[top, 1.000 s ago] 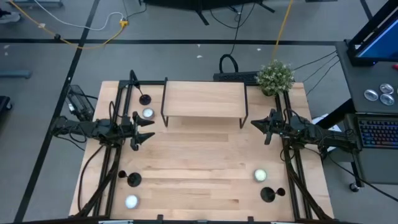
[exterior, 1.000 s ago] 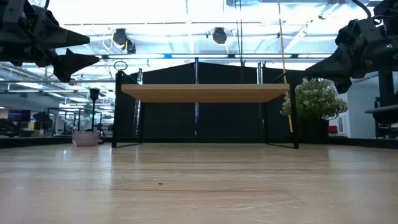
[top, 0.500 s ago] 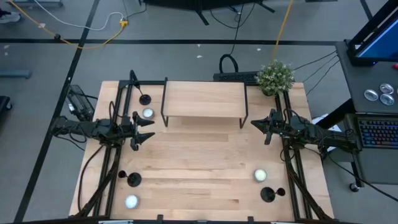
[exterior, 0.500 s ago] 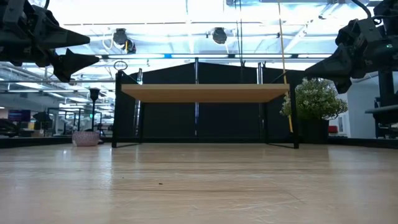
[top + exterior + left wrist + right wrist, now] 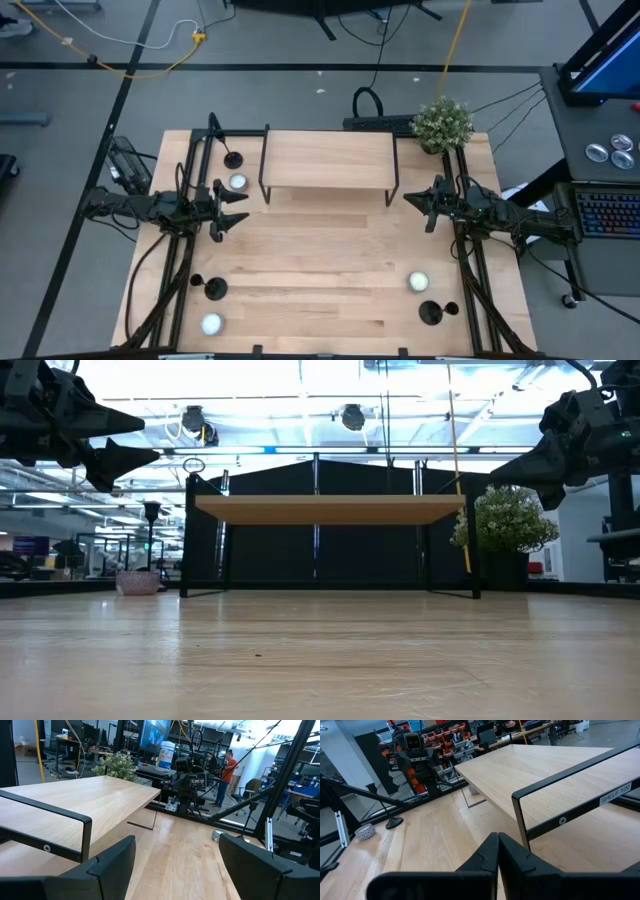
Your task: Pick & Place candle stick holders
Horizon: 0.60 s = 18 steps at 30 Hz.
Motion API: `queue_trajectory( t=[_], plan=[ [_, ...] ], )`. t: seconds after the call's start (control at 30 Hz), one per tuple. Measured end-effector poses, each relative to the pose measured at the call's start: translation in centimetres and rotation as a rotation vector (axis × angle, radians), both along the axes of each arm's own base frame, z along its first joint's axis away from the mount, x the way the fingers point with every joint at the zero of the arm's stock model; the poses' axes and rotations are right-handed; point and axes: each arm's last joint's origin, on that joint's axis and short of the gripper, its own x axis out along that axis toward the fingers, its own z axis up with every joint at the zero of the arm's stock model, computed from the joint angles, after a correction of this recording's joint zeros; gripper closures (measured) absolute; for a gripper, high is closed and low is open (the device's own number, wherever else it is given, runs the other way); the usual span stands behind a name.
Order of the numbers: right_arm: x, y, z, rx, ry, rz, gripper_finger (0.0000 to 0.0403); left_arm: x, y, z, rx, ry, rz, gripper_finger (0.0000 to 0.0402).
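Note:
Three black candle stick holders stand on their disc bases on the wooden table: one at the far left (image 5: 233,160), one at the near left (image 5: 215,290), one at the near right (image 5: 430,313). The near-left one also shows in the right wrist view (image 5: 394,822). My left gripper (image 5: 234,208) hovers open and empty over the table's left side, above the tabletop (image 5: 125,440). My right gripper (image 5: 410,200) hovers shut and empty over the right side (image 5: 535,465), its fingers closed together in its wrist view (image 5: 498,851).
A wooden shelf on black legs (image 5: 328,165) stands at the far centre. Small white round candles lie by each holder (image 5: 238,182) (image 5: 211,324) (image 5: 418,282). A potted plant (image 5: 443,122) stands at the far right corner. Bare tabletop lies in the middle (image 5: 320,260).

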Motion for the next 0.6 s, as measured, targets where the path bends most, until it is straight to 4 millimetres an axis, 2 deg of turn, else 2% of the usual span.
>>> queue_trajectory(
  t=[0.4,0.6],
  plan=[
    [0.00,0.00,0.04,-0.010,-0.001,0.001,0.0403,0.00,0.00,0.00,0.000,0.000,0.000,0.0108],
    [0.08,-0.01,0.58,-0.026,-0.058,0.002,0.0403,0.00,0.00,0.00,0.000,0.000,0.000,0.0108]
  ],
)
